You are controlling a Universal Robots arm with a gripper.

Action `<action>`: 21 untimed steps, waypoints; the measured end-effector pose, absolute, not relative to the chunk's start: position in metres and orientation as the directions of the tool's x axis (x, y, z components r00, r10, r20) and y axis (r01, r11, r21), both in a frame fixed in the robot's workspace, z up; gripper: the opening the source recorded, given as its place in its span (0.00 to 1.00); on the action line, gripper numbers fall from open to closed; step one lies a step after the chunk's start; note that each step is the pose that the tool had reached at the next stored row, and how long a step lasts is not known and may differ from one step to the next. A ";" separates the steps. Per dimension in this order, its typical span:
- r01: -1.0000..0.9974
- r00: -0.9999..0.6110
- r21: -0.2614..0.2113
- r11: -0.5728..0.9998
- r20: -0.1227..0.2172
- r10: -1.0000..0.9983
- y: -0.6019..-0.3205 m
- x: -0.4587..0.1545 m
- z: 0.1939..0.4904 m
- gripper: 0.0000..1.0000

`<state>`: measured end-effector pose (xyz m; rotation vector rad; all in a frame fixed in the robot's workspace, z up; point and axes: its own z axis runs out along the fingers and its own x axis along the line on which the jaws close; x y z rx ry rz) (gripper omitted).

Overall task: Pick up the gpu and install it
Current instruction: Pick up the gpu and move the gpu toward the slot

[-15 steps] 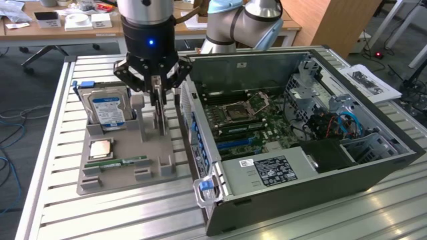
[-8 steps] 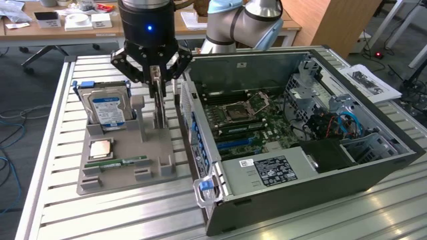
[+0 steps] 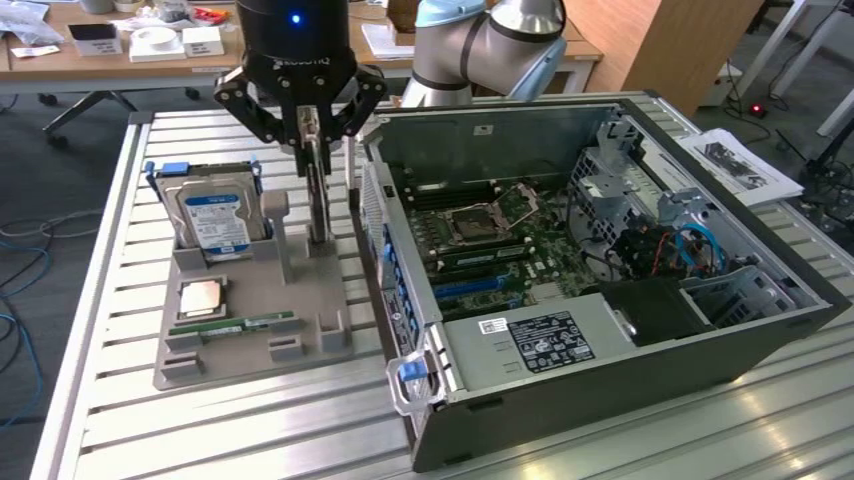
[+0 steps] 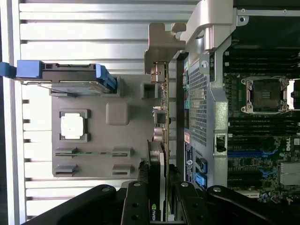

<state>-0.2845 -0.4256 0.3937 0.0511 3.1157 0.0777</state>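
Black gripper (image 4: 157, 197) fingers are pinching the top edge of the gpu (image 4: 162, 108), holding it as it is standing upright in the grey holder (image 4: 93, 136) on the slatted table (image 4: 93, 37). Judging by the card's lower edge sitting in its slot, the pickup is only beginning and the installing is not yet done. An open computer case (image 3: 587, 350) is lying just beside the card, its near wall crowding one side, while the space above is looking free.
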 end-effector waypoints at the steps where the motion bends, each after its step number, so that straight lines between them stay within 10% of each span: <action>1: 0.032 -0.999 0.050 0.998 -0.024 0.033 -0.426 -0.284 0.394 0.27; 21: 0.032 -0.999 0.050 0.998 -0.024 0.033 -0.426 -0.284 0.403 0.27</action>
